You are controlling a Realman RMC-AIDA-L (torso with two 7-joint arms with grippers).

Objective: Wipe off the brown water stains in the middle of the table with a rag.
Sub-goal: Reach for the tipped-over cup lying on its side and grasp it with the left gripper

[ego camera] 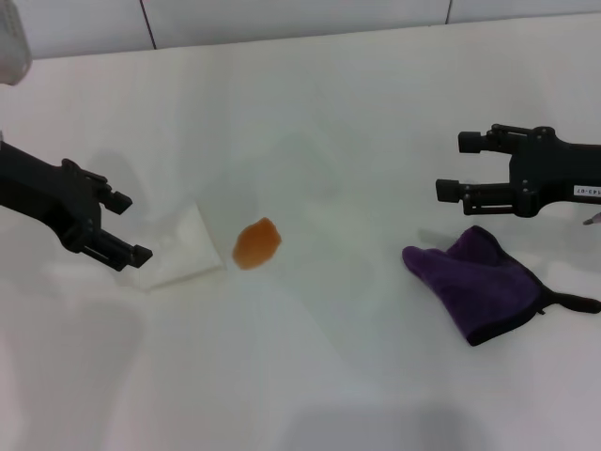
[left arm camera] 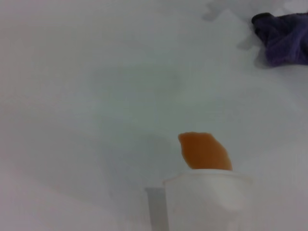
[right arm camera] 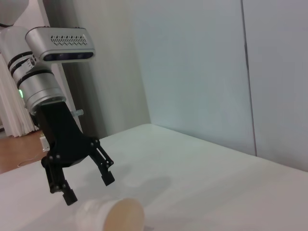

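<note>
The brown water stain is a small orange-brown oval blotch in the middle of the white table. It also shows in the left wrist view as the stain. The dark purple rag lies crumpled at the right, its black loop pointing right, and appears far off as the rag. My right gripper hovers open just above and behind the rag, holding nothing. My left gripper is open at the left, next to a tipped cup, and shows as the left gripper in the right wrist view.
A white paper cup lies on its side between my left gripper and the stain, seen close as the cup and the cup. A tiled wall runs along the table's far edge.
</note>
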